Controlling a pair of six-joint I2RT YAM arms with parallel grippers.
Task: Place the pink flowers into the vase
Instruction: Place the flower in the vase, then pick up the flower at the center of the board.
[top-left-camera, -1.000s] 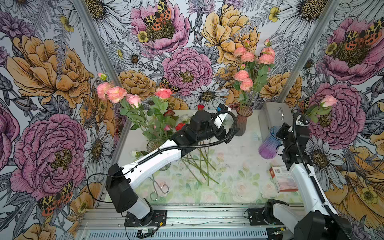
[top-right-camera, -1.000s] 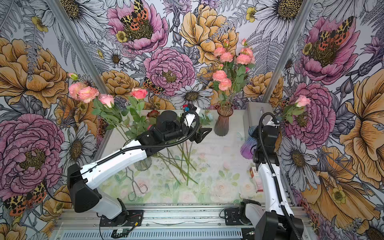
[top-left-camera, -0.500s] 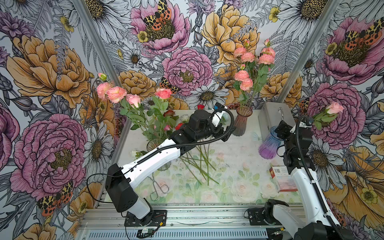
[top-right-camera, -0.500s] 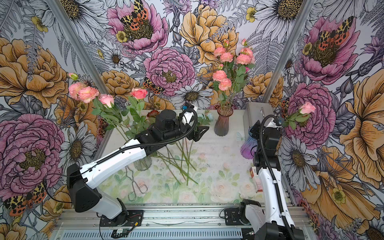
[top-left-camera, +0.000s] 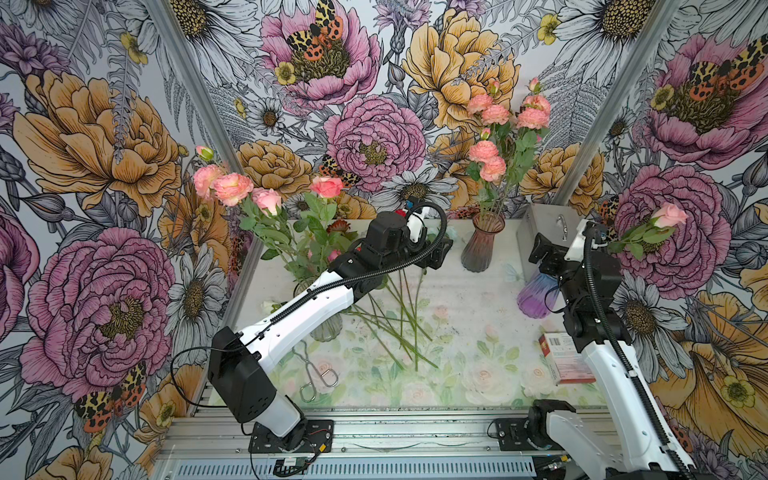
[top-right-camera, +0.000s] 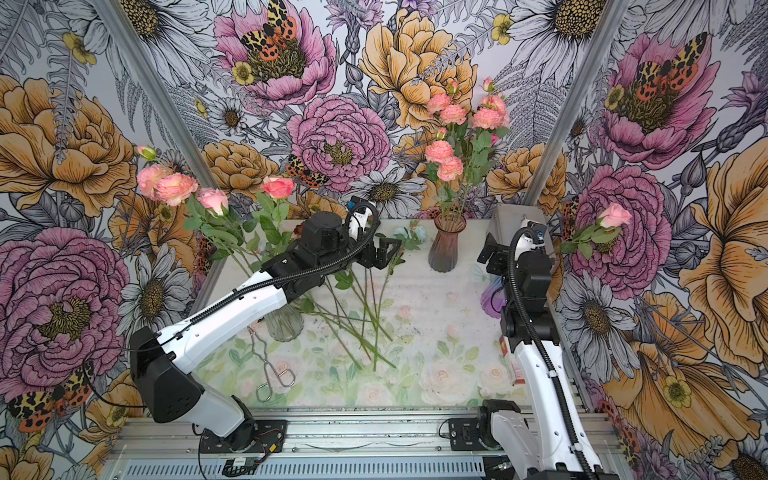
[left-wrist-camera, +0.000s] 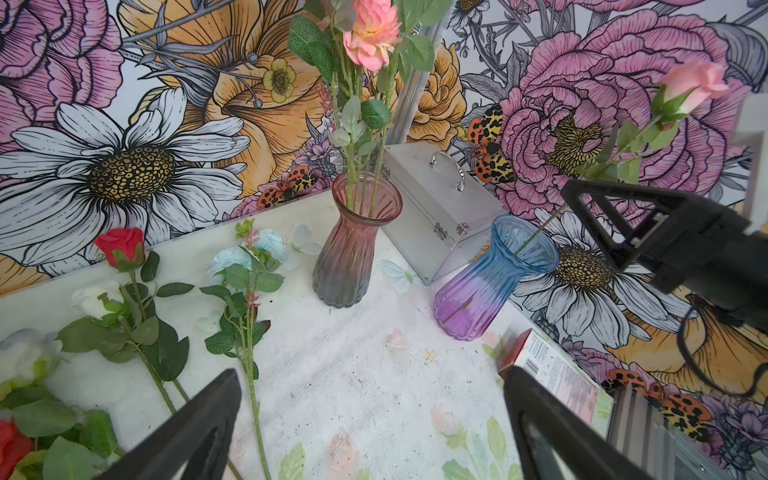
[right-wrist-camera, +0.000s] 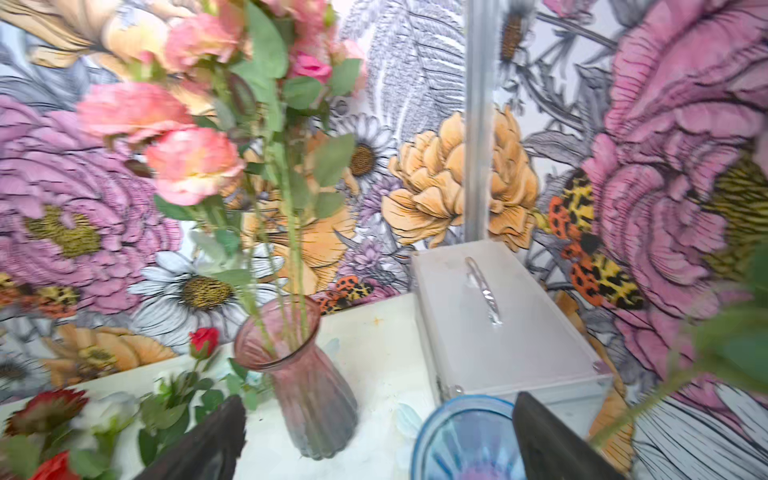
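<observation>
1. Table (top-left-camera: 465, 332): pale floral print (scuffed mid-way).
2. Standing on it: clear vase (top-right-camera: 284, 326), smoky-pink vase (top-left-camera: 482, 247), blue-purple vase (top-left-camera: 536, 299), silver case (top-left-camera: 548, 226).
3. Lying flat: loose stems (left-wrist-camera: 166, 353), metal tongs (top-left-camera: 312, 365), red box (top-left-camera: 565, 363).

Robot lab booth, floral-papered walls (top-left-camera: 104, 166)

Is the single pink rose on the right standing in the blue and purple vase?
Yes, in the left wrist view the stem of the pink rose runs down into the mouth of the blue and purple vase.

Pink rose (left-wrist-camera: 692, 83) leans in the blue-purple vase (left-wrist-camera: 494, 282) — more pink flowers (top-left-camera: 494, 114) stand in the rosy vase (top-left-camera: 482, 245).
</observation>
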